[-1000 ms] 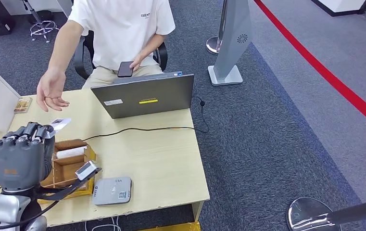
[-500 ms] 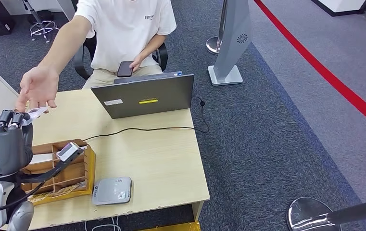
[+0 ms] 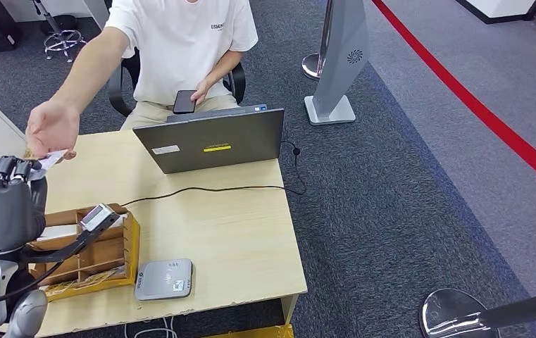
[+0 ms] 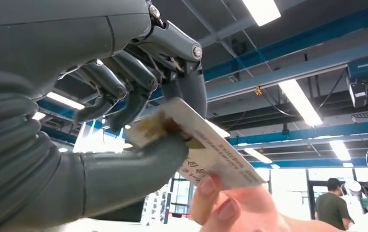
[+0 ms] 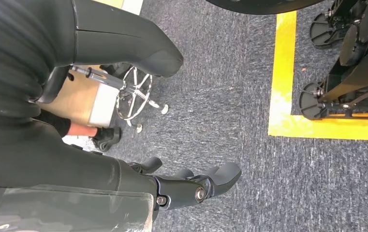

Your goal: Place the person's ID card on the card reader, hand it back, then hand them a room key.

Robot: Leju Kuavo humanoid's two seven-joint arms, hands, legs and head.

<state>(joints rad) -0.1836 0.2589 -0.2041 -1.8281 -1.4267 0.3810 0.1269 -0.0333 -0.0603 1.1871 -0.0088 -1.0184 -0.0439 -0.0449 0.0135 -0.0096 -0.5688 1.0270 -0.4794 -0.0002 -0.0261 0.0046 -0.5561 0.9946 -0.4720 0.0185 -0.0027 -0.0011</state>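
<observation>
The left hand [image 4: 124,106] pinches the ID card [image 4: 211,145] between thumb and fingers; the person's hand [image 3: 52,128] grips its far edge. Thin, stiff, light and probably slick, it is best held by its flat faces. The right hand [image 5: 191,186] hangs with fingers loosely apart, holding nothing.

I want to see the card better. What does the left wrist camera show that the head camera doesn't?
Left wrist view alone: printed lines on the card, the thumb pressing it against the darker fingers, the person's fingertips touching it, ceiling lights.

Head view alone: the table, laptop, card reader, wooden organiser, and the seated person's phone.

Both: the left hand holding the card while the person's hand reaches it.
</observation>
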